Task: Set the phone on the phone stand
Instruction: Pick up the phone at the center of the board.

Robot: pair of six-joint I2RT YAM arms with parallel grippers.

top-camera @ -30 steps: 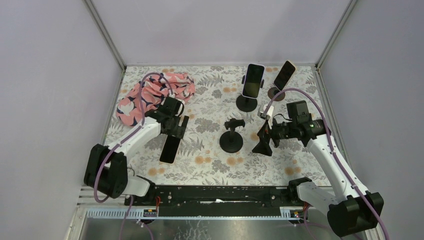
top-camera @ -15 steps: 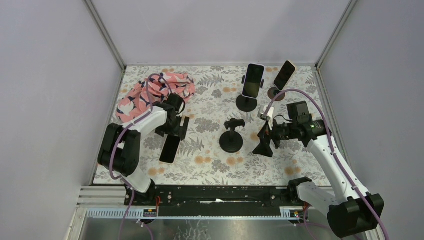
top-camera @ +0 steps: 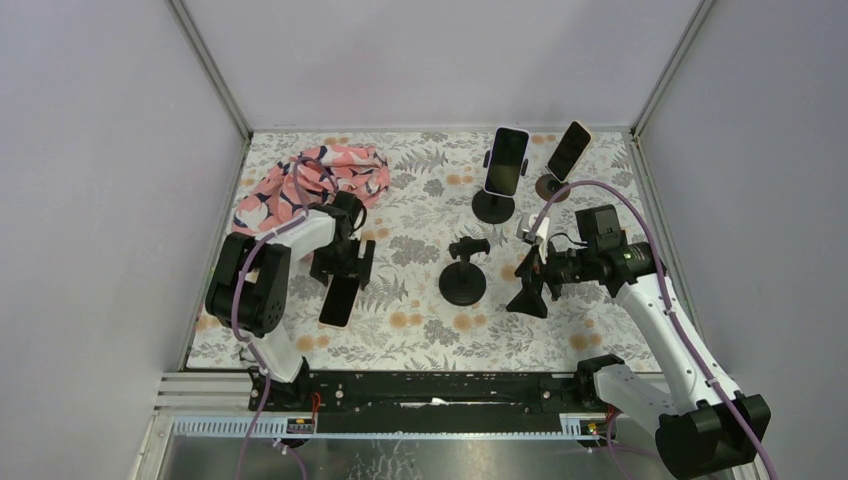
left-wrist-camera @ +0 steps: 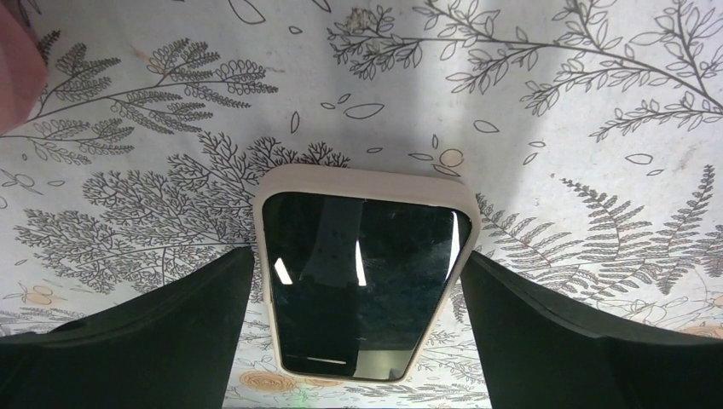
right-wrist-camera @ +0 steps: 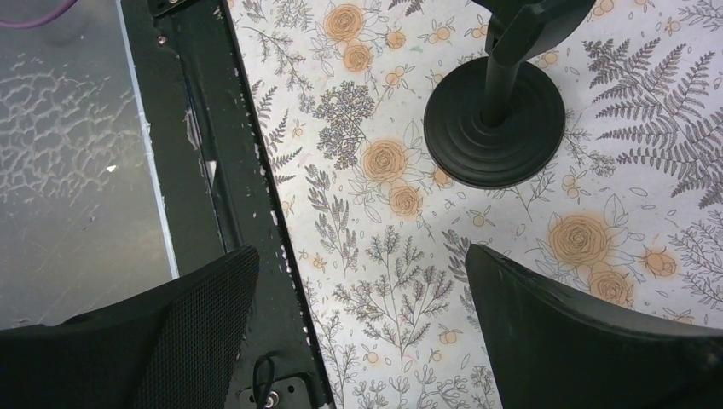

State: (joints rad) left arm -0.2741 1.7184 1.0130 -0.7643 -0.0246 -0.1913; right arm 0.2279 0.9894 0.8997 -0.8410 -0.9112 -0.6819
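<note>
phone (left-wrist-camera: 362, 281) lies flat, screen up, on the floral mat (top-camera: 420, 330), left of the stand (top-camera: 463, 270) and well apart from it. stand's cradle is empty. left gripper (left-wrist-camera: 356, 254) hangs over the phone, jaws wide apart, one finger along each side edge, not clamped. right gripper (top-camera: 527, 285) sits just right of the stand, jaws apart, nothing in them. pink cloth (top-camera: 310, 180) bunched far-left of the stand.
</note>
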